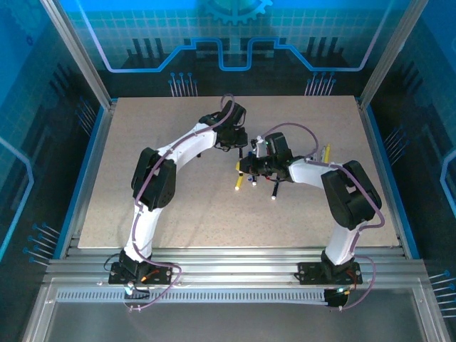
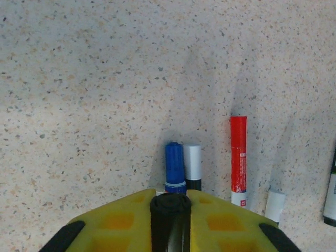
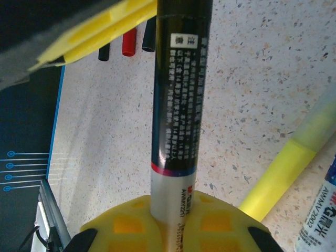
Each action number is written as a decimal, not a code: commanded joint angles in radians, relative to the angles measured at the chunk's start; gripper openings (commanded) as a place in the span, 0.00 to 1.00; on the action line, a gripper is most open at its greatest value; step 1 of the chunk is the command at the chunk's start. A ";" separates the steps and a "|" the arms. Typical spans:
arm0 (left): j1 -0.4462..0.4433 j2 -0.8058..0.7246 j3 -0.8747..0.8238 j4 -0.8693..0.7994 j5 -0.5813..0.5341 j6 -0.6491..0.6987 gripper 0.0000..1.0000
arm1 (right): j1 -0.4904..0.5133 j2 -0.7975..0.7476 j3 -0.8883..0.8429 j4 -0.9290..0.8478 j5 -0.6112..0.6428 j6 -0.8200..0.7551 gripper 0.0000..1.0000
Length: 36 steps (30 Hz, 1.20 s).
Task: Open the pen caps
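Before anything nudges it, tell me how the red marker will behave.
The red marker is a round barrel lying flat on the table, so a sideways nudge would probably roll it. It looks like smooth rigid plastic: likely stiff, light, slightly slippery.

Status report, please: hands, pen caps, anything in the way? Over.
Left hand and right hand both shut on black pen. Cap looks still on. Loose pens beside, not blocking.

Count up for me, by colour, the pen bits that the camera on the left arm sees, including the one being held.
blue piece: 1
red piece: 1
white pieces, white or pale grey: 2
dark piece, cut off by the right edge: 1
black piece, clamped in the left tool: 1
Total: 6
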 commanded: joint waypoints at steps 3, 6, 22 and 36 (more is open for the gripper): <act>0.033 0.032 0.024 0.004 -0.020 -0.003 0.00 | 0.034 -0.007 0.013 0.002 -0.036 -0.020 0.00; 0.038 0.039 0.033 0.002 -0.050 0.002 0.00 | 0.051 -0.015 0.008 -0.011 -0.037 -0.017 0.00; 0.096 0.104 0.134 0.024 -0.194 0.004 0.00 | 0.327 -0.539 -0.306 -0.380 0.192 0.033 0.00; 0.093 0.069 0.044 0.019 -0.157 0.014 0.00 | 0.105 -0.638 -0.203 -0.511 0.354 -0.122 0.00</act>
